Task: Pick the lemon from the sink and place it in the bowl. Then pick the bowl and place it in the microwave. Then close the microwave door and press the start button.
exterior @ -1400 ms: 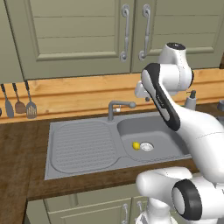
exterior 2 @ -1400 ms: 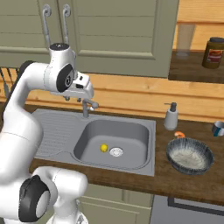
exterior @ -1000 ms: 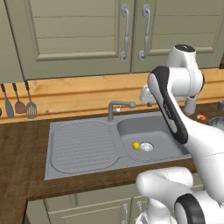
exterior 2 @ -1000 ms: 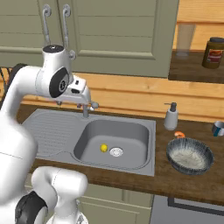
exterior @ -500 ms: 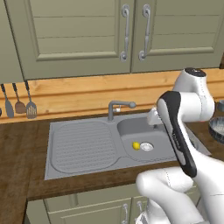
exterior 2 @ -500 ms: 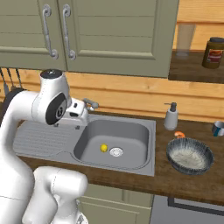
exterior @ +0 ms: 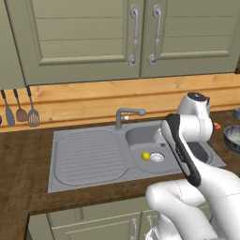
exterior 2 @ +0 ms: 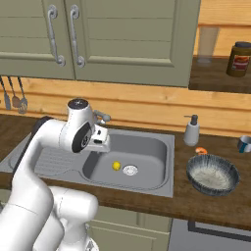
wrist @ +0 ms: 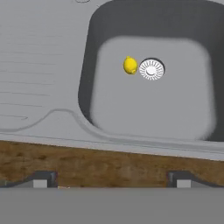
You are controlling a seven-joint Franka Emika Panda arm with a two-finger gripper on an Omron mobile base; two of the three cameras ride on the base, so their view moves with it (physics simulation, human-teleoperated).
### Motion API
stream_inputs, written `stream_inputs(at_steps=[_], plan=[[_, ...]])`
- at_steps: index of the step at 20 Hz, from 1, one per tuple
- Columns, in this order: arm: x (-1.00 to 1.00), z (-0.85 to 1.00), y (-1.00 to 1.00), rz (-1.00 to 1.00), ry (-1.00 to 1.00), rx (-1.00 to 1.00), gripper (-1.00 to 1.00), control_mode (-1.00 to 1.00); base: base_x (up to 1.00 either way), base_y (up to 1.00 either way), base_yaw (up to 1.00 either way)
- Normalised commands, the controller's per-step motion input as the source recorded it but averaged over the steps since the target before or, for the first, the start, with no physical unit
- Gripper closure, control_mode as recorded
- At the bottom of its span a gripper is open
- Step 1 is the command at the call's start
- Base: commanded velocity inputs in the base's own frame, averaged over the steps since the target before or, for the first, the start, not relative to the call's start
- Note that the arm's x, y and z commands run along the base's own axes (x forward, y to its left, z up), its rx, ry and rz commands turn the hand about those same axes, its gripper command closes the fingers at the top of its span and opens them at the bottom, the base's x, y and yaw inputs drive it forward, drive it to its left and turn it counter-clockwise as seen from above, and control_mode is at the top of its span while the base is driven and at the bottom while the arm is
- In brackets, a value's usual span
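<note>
1. The desk [exterior 2: 147, 203] is of dark brown wood, and a pale wooden panel runs along the wall behind it.
2. Green panelled cabinet doors [exterior: 89, 37] with silver handles hang above the desk.
3. Three kitchen utensils [exterior: 21, 112] hang on the wall at the left side of the left base view.
4. The sink [exterior: 89, 157] is grey metal, set into the desk, with a ribbed draining board on its left and one deep basin on its right; a grey tap [exterior: 125, 115] stands behind it.
5. A white soap dispenser [exterior 2: 191, 131] stands on the desk just right of the sink, and a dark jar [exterior 2: 238, 59] stands on a shelf higher up.
6. The lemon [wrist: 130, 65] is small, bright yellow and roundish; it lies on the basin floor, just beside the drain hole [wrist: 151, 69].
7. The bowl [exterior 2: 213, 174] is round and dark grey with pale streaks inside; it stands on the desk to the right of the sink.
8. The gripper [wrist: 109, 179] hangs above the near edge of the sink with its jaws spread wide and nothing between them.
</note>
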Motion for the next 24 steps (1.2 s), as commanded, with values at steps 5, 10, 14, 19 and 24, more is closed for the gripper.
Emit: stream_inputs(at_steps=[5, 10, 14, 19, 24], plan=[[0.61, -0.51, -0.29, 0.04, 0.02, 0.00, -1.00, -1.00, 0.00, 0.00, 0.00], [0.60, -0.44, -0.20, 0.05, 0.00, 0.00, -1.00, -1.00, 0.00, 0.00, 0.00], [0.61, -0.47, -0.10, 0.04, 0.01, 0.00, -1.00, -1.00, 0.00, 0.00, 0.00], [0.61, -0.41, 0.00, 0.01, 0.02, 0.00, -1.00, -1.00, 0.00, 0.00, 0.00], [0.60, -0.36, 0.00, 0.00, 0.04, 0.00, -1.00, -1.00, 0.00, 0.00, 0.00]])
